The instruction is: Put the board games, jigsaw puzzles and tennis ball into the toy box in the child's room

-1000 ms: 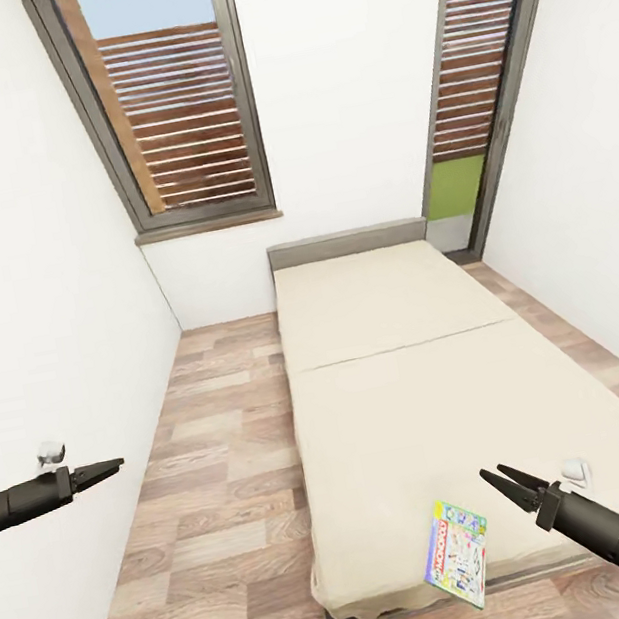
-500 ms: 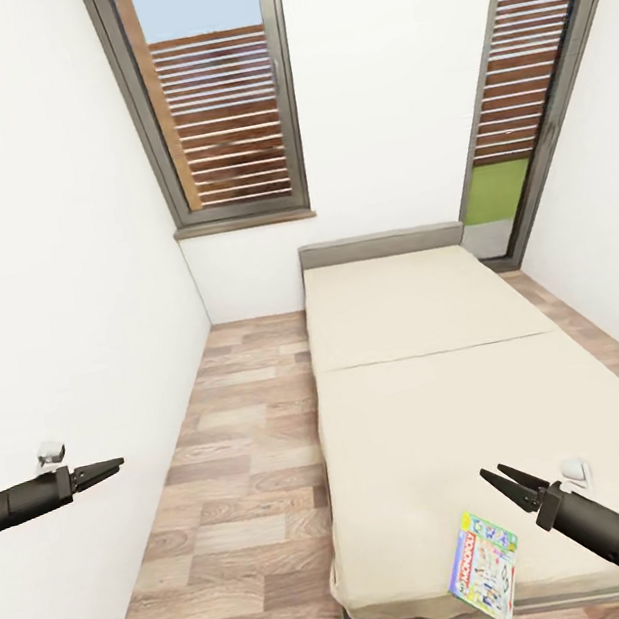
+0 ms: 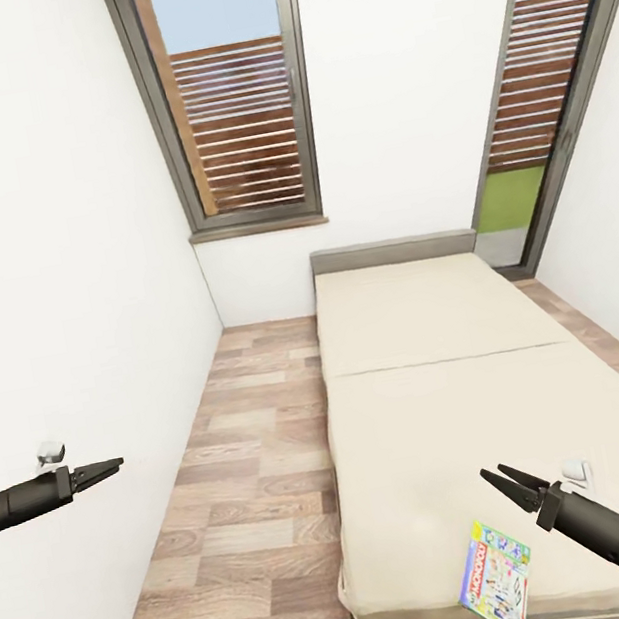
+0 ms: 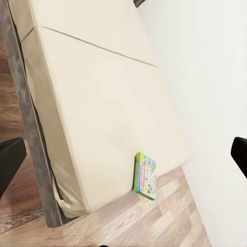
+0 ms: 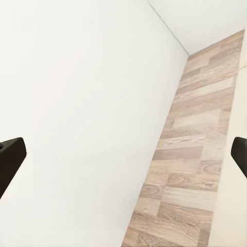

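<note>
— What has changed?

— My view has swung left; nothing itself moved. My right gripper (image 3: 504, 479) hangs parted and empty, the flat green printed Monopoly board game (image 3: 496, 576) just below it, overhanging the near edge of the cream mattress bed (image 3: 417, 372).

— And the left?

— My left gripper (image 3: 111, 467), off beside the white wall (image 3: 44, 244), looks wide open, holding nothing. The game is now within reach.

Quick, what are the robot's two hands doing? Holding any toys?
Left gripper: jaws look open, holding nothing.
Right gripper: jaws open, empty, above the bed near the green Monopoly box.
</note>
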